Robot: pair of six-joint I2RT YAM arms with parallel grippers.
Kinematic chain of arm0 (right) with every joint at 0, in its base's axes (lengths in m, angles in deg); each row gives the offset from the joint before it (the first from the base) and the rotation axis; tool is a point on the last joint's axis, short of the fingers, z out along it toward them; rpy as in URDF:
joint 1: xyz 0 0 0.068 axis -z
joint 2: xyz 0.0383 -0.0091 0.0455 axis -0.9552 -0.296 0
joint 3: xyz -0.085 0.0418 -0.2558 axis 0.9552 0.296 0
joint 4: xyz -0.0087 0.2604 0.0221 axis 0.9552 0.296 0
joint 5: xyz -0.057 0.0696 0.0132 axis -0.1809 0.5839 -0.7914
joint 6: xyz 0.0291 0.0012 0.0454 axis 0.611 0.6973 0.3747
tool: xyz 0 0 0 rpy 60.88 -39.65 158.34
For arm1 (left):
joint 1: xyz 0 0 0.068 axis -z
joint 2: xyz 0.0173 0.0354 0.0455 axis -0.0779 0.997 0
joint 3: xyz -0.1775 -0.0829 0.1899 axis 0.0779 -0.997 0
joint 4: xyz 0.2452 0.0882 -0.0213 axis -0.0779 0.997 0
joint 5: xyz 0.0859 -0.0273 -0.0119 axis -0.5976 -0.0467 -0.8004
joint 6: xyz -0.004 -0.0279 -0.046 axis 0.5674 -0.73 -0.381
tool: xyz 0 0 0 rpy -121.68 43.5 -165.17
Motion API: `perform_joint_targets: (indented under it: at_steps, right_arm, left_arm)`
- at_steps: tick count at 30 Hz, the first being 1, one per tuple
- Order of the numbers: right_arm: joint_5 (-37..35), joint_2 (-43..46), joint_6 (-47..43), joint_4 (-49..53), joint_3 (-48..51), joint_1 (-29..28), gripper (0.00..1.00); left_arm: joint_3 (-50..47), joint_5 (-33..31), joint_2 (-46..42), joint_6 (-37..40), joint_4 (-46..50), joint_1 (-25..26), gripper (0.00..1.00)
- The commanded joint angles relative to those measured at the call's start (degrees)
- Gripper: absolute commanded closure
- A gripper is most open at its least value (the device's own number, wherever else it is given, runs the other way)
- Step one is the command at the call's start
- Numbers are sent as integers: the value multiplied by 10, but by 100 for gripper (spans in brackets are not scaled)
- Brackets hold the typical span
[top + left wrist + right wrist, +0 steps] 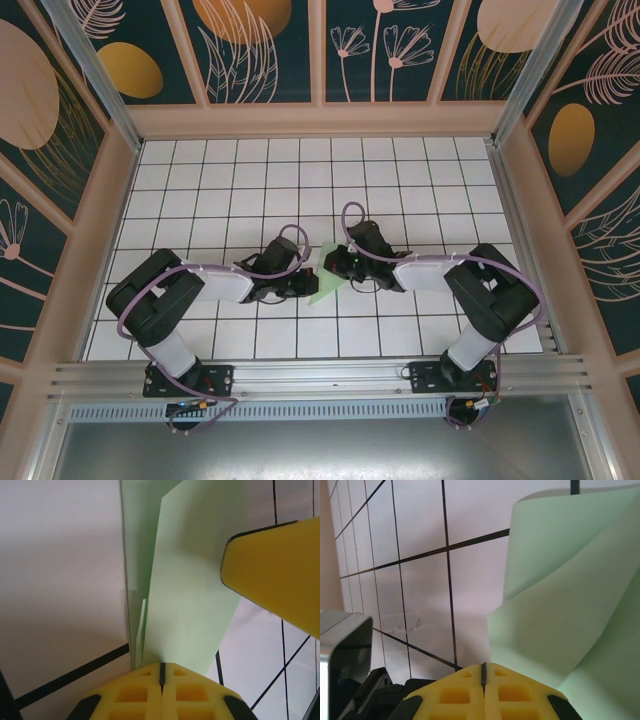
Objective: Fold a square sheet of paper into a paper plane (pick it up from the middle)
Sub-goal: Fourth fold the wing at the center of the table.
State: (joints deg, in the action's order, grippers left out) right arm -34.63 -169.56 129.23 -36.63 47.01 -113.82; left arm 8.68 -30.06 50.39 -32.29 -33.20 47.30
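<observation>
Left gripper (161, 668) pinches the half-folded sheet (186, 590) mid-frame; right gripper (483, 668) sits closed beside it. Mid-fold; next probably needs careful creasing.

R wrist | fingers (455, 696) yellow, pressed together, bottom centre | paper (570, 580) pale green, creased, curling up right from just past fingertips | table (420, 605) white grid, black lines | grey block (345, 645) bottom-left

My surface (200, 180) is a white grid of square tiles with thin dark lines. Around it I see walls (270, 50) of dark teal panels painted with orange ovals and pale plant outlines, set in light wooden frames. A ribbed aluminium rail (320, 375) runs along the near edge, with a perforated metal strip (330, 410) just beside it.
</observation>
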Motion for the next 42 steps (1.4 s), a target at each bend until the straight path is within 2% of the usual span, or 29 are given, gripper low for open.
perform_joint_targets:
  at_steps: [1,29,36,42]
  right_arm:
    - [-12,-8,0,-7,-6,-4,92]
    - [13,-68,12,-45,-14,-17,90]
    - [-42,-92,15,-11,-14,-14,90]
    - [-46,-102,16,-15,-18,9,90]
  left_arm:
    - [-21,-45,27,15,107,-3,97]
    - [-21,-54,26,18,111,-2,97]
    - [-23,-63,25,22,121,-3,97]
    - [-34,-73,23,27,127,-2,97]
